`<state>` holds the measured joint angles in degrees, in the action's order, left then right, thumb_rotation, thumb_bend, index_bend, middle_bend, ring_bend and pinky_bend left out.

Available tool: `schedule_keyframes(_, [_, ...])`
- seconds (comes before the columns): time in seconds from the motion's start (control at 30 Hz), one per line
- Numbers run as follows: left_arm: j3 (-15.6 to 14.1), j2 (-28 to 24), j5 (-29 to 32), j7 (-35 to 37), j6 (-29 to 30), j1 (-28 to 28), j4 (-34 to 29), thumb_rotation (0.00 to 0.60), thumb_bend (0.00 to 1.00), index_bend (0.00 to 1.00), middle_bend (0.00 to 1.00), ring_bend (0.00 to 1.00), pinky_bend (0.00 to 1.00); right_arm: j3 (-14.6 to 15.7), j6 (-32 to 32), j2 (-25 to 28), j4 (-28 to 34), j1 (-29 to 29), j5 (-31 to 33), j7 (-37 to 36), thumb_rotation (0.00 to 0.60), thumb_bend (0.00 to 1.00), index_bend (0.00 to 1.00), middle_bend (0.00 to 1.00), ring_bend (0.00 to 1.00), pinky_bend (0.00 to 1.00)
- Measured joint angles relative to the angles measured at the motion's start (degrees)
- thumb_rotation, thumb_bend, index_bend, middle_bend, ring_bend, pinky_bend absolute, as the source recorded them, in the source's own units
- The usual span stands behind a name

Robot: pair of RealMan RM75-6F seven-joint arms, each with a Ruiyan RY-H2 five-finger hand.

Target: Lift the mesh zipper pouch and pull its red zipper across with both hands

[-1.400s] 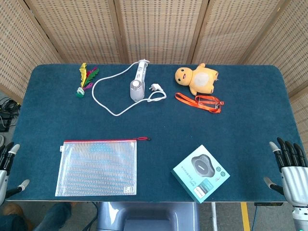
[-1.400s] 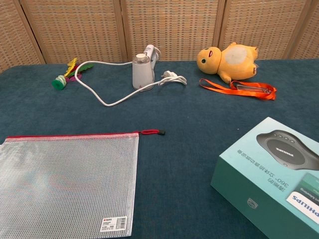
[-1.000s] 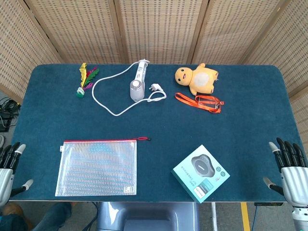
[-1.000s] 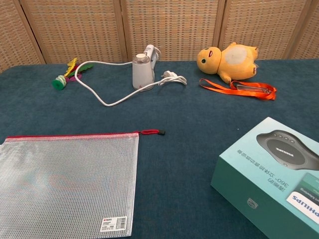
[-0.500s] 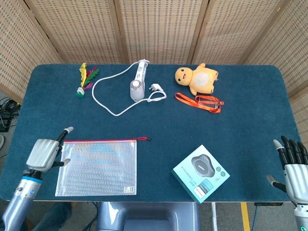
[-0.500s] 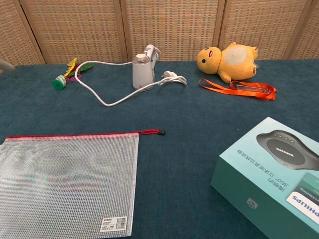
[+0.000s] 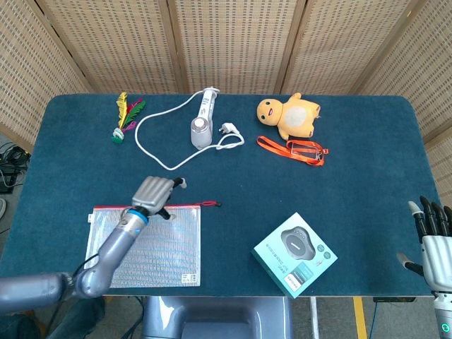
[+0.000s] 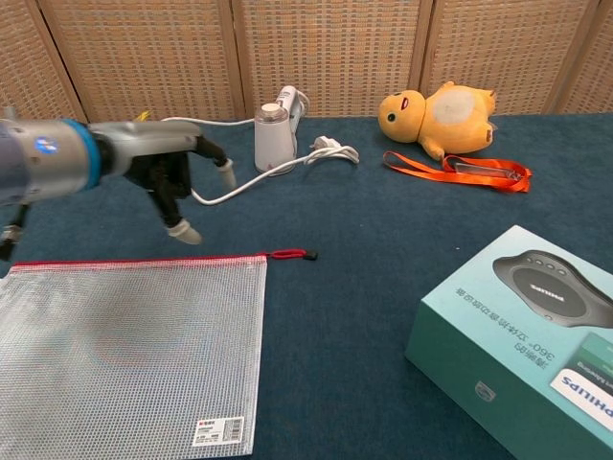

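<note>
**Over the pouch: left hand arrives, nothing lifted yet**

At the near left of the blue table [image 7: 367,162], the robot's left hand [image 7: 154,195] hovers just above the top edge of the mesh zipper pouch [image 7: 141,246], its fingers [image 8: 182,233] half curled and pointing down, clamped on nothing. Directly below those fingers runs the red zipper [image 8: 144,260]; its pull tab [image 8: 292,254] sticks out past the pouch's corner, a little to their right. The pouch lies flat, zipper edge facing away from the robot, which seemingly leaves both the edge and the tab easy to reach from above. The left forearm stretches out low from the near left corner, wrist bent so the palm faces the cloth.

Well apart from the pouch, the right hand [image 7: 432,240] waits at the table's near right edge, held level, fingers straight and parted, holding nothing. Between it and the pouch sits a teal boxed gadget [image 7: 294,253]. Beyond the left fingers lie a corded white appliance [image 7: 200,129], a feather shuttlecock [image 7: 124,117], a yellow plush toy [image 7: 289,116] and an orange lanyard [image 7: 293,150].
</note>
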<state>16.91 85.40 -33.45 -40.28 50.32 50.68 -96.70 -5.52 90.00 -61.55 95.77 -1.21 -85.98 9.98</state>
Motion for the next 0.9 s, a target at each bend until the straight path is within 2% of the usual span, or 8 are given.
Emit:
schedule_keyframes(0.13, [0.1,6.3,4.8,-1.9,-1.5,5.8,8.1,0.600,0.14,0.39,0.99,0.94,1.00,-0.1,0.4,0.1,-0.2,0.3,0.4,-0.1,0.600,0.00,0.00,0.00,0.00,0.00])
schedule_keyframes(0.3, [-0.4,12.2,7.9,-2.4,-3.2,10.3,16.3,0.600,0.27,0.41,0.99,0.94,1.00,-0.4,0.5,0.3,-0.4,0.6,1.4,-0.6,0.600,0.00,0.00,0.00,0.00,0.00])
schedule_keyframes(0.43, [-1.0,15.9,9.3,-1.9,-4.5,12.9,21.9,0.600,0.29,0.43,0.99,0.94,1.00,-0.5,0.5,0.5,-0.8,0.7,2.0,-1.2,0.600,0.00,0.00,0.00,0.00,0.00])
schedule_keyframes(0.9, [-2.0,21.5,8.1,2.8,-6.5,15.2,30.5,0.600,0.37,0.46,0.99,0.94,1.00,-0.4,-0.2,0.9,-1.0,0.6,2.2,-2.8,0.600,0.00,0.00,0.00,0.00,0.00])
